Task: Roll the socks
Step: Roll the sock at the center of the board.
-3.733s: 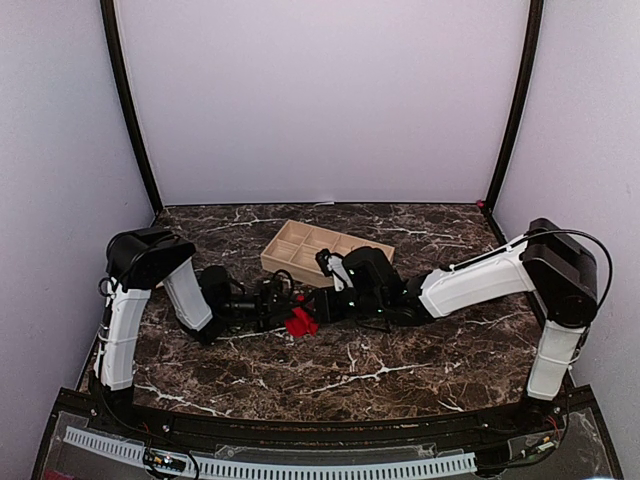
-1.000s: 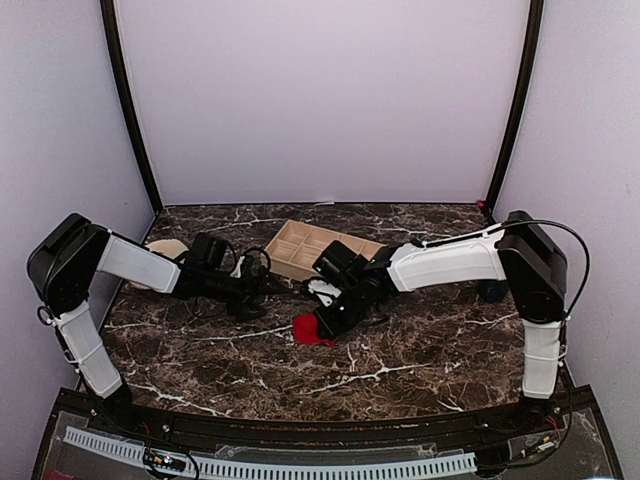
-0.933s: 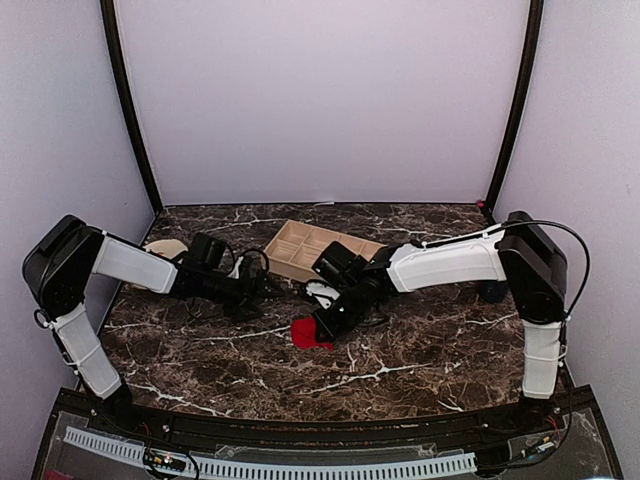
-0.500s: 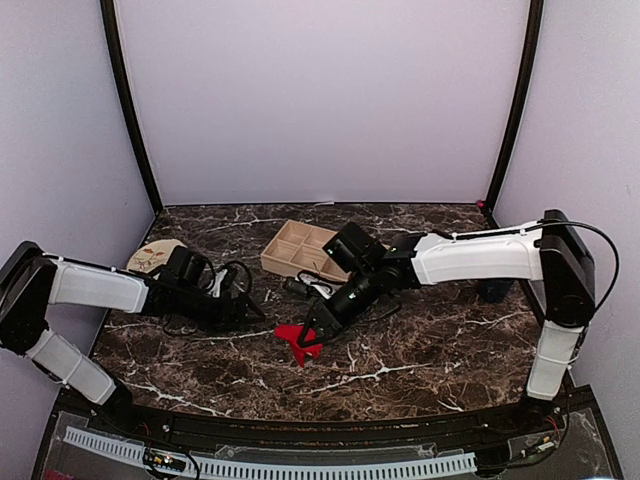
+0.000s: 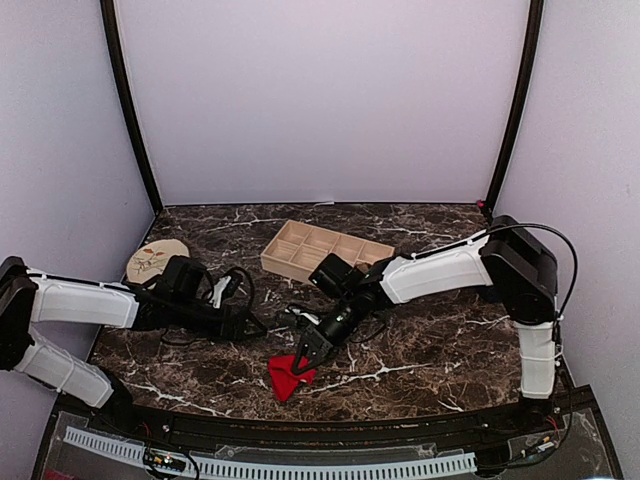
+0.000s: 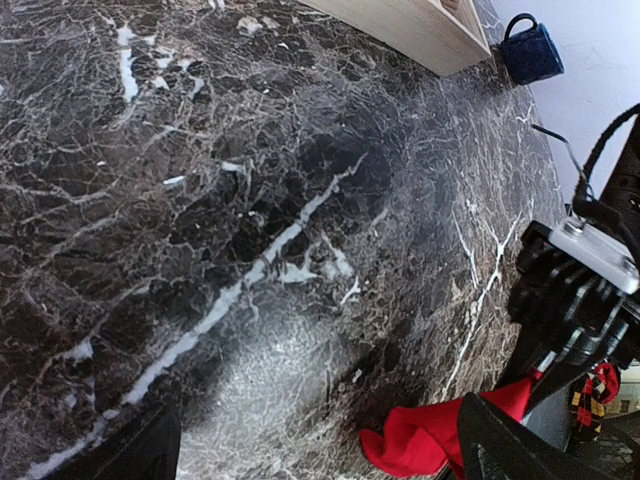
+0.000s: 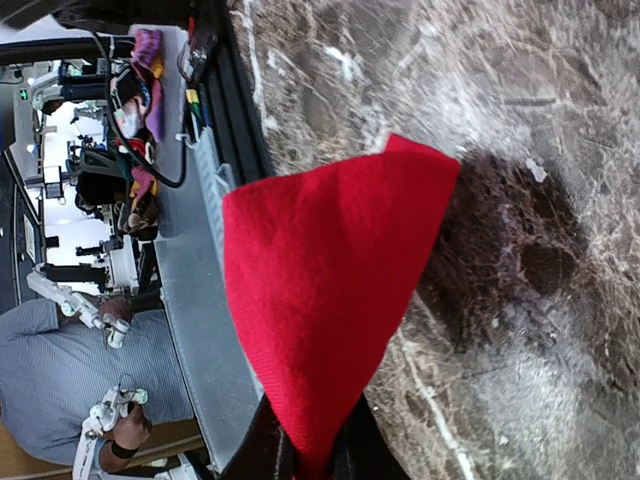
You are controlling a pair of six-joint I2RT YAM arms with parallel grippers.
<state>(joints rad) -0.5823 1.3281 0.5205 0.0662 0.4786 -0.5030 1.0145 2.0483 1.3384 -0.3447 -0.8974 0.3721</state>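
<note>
Top external: our right gripper (image 5: 306,351) pinches the red sock (image 5: 286,376) at six o'clock on the table (image 5: 430,350). Our left gripper (image 5: 242,322), at its ten o'clock, gapes empty. Next, we judge, lay it flat for rolling.

Bright, even light casts soft shadows on the counter (image 5: 430,350), with pale glare and blurred corners in the left wrist view.

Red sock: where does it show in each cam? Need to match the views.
Top external: red sock low centre, hanging from the right claw.
Left wrist: bottom right, under that claw.
Right wrist: centre, a red wedge pinched at the bottom edge.
Shared landmark: the right claw gripping it, over the dark white-veined marble table.
</note>
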